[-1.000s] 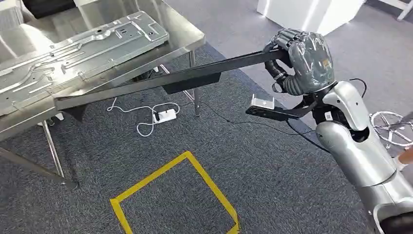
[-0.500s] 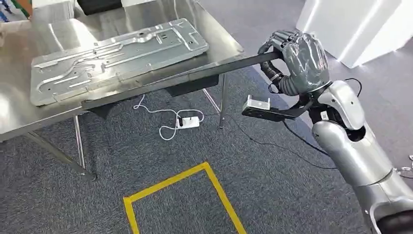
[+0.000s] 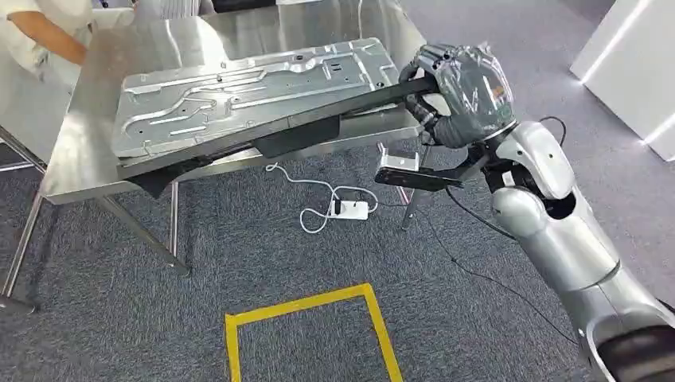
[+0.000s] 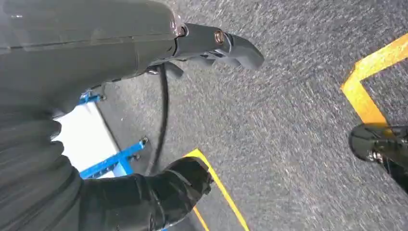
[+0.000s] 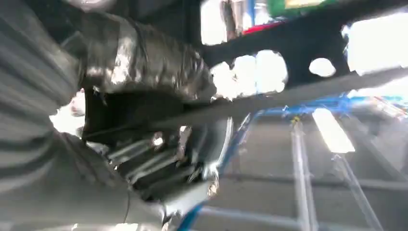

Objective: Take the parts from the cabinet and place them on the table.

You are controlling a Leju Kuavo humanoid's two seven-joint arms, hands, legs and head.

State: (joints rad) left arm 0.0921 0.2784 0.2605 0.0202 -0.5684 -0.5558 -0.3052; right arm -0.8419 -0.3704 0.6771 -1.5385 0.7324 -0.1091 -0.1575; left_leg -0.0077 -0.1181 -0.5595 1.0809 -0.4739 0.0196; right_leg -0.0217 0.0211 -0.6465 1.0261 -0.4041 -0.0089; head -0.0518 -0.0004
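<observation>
Long part over the table, not yet released

Right hand [image 3: 462, 91] grips the black bar [image 3: 263, 131] upper centre, over the table [image 3: 72, 171] beside a stamped metal panel [image 3: 247, 87]. Left hand [image 4: 159, 192] is open, holding nothing.

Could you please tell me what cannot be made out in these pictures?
- Head view: whether the long black part rests on the steel table or hangs above it; the angle hides any gap.
- Head view: the person, cut off by the edge.
- Right wrist view: the right hand and its fingers, blurred.
</observation>
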